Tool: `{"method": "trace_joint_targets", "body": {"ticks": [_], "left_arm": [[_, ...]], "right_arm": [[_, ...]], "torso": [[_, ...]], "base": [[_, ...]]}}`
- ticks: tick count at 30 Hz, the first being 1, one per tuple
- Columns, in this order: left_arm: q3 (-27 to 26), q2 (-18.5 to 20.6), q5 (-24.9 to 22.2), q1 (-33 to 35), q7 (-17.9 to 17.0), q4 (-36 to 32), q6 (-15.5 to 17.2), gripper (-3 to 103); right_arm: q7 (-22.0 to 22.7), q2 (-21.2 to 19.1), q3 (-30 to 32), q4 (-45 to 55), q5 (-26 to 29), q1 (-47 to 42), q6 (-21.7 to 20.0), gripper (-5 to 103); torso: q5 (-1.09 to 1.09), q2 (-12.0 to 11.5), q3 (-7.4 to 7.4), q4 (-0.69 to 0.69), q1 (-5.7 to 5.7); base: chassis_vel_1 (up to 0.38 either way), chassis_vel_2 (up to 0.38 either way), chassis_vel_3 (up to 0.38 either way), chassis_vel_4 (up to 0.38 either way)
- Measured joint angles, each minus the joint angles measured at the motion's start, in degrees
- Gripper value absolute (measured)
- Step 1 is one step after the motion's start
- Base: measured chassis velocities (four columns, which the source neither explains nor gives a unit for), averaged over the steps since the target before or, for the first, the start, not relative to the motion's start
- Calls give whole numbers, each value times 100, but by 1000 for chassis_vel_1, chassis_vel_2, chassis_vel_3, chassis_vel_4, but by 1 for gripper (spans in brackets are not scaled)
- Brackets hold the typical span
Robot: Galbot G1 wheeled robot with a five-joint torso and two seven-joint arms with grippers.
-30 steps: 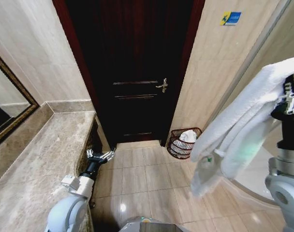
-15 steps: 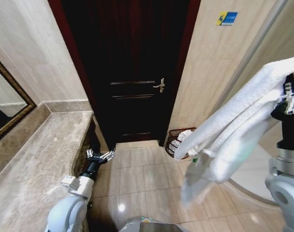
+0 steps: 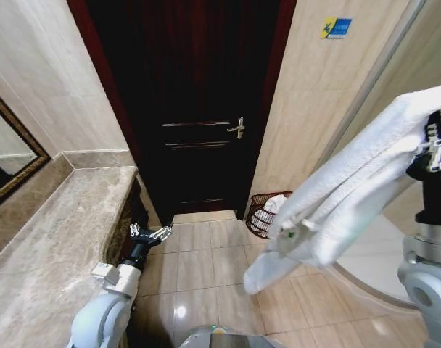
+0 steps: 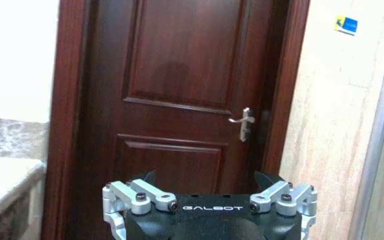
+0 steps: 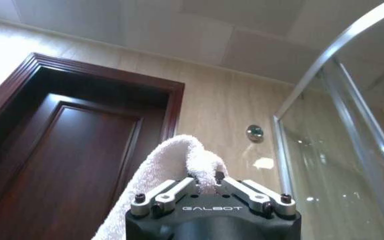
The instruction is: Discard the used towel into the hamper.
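The white towel (image 3: 344, 188) hangs in a long fold from my right gripper (image 3: 431, 141), held high at the right; its loose end trails out toward the middle of the floor. In the right wrist view the gripper (image 5: 205, 184) is shut on the towel (image 5: 172, 165), which bulges above the fingers. The hamper (image 3: 262, 215), a dark wire basket with white cloth inside, stands on the floor by the wall right of the door, partly hidden behind the towel. My left gripper (image 3: 149, 233) is open low beside the counter, and it also shows open in the left wrist view (image 4: 205, 177).
A dark wooden door (image 3: 191, 109) with a lever handle (image 3: 238, 128) is shut straight ahead. A marble counter (image 3: 54, 239) runs along the left under a framed mirror (image 3: 10, 156). A glass shower screen (image 3: 394, 58) curves along the right. Tiled floor (image 3: 206, 268) lies open between them.
The whole view has shifted, so the door and hamper sit further left in the picture. The towel's hanging end has swung left and upward. The left arm has stayed in place.
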Motion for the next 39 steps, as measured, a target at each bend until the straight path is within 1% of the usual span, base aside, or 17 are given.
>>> {"method": "trace_joint_targets", "body": {"ticks": [1,2,8,10,19,22,33,37,39], "left_arm": [[1,0,0,1,0,0,0,99],[2,-1,0,0,1,0,0,99],[2,-1,0,0,2,0,0,99],[2,0,0,0,2,0,0,99],[0,1,0,0,1,0,0,99],[1,0,0,0,1,0,0,99],[0,0,0,0,1,0,0,99],[0,0,0,0,1,0,0,99],[0,0,0,0,1,0,0,99]], "right_arm": [[0,0,0,-1,0,0,0,3],[0,0,0,-2,0,0,0,3],[1,0,0,-2,0,0,0,3],[1,0,0,-1,0,0,0,3],[0,0,0,-1,0,0,0,3],[0,0,1,-1,0,0,0,3],[0,0,0,-1,0,0,0,3],[0,0,0,-1,0,0,0,3],[0,0,0,-1,0,0,0,3]], "torso": [[3,0,0,1,1],[5,0,0,-1,0],[0,0,0,0,0],[-5,0,0,0,0],[1,0,0,0,0],[1,0,0,-1,0],[-2,0,0,3,0],[-1,0,0,-1,0],[-1,0,0,0,0]], "base": [[-192,-167,154,161],[-144,-170,154,132],[-63,-69,56,53],[29,3,-24,-11],[18,20,-18,-10],[0,0,0,0],[24,18,11,21],[0,0,0,0],[0,0,0,0]]}}
